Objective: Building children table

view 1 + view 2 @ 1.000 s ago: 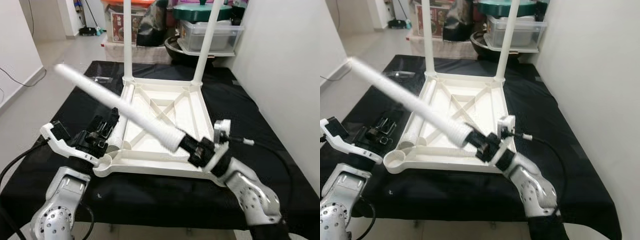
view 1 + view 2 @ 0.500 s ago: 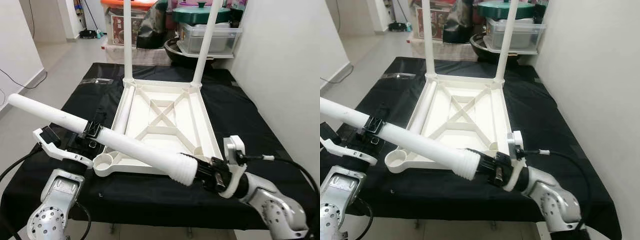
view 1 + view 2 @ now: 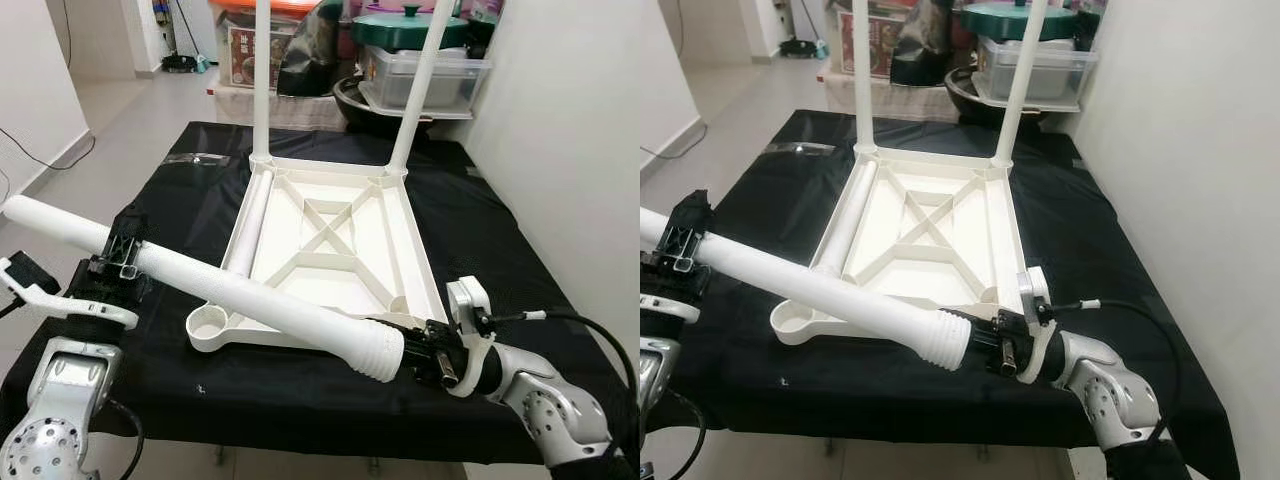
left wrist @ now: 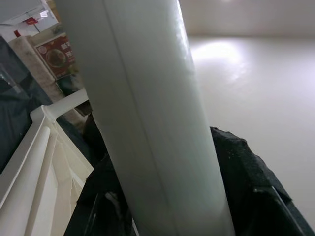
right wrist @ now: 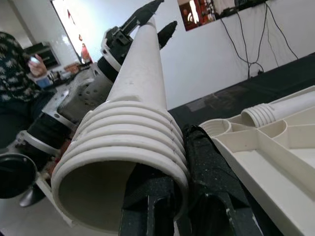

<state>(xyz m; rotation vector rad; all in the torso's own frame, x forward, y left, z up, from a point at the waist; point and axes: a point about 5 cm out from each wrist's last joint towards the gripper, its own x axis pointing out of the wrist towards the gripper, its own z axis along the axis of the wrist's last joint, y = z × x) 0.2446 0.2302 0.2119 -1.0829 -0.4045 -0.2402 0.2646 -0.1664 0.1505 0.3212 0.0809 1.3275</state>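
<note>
White plastic table leg [image 3: 240, 295] — ribbed threaded end pinched by right gripper [image 3: 425, 352] fingers, smooth shaft by left gripper [image 3: 122, 262].

Both claws – left [image 3: 122, 262], right [image 3: 425, 352] – grip white leg [image 3: 230, 293].

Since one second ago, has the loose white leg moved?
Yes. The loose white leg swung down from over the upturned tabletop to cross its near left corner.
</note>
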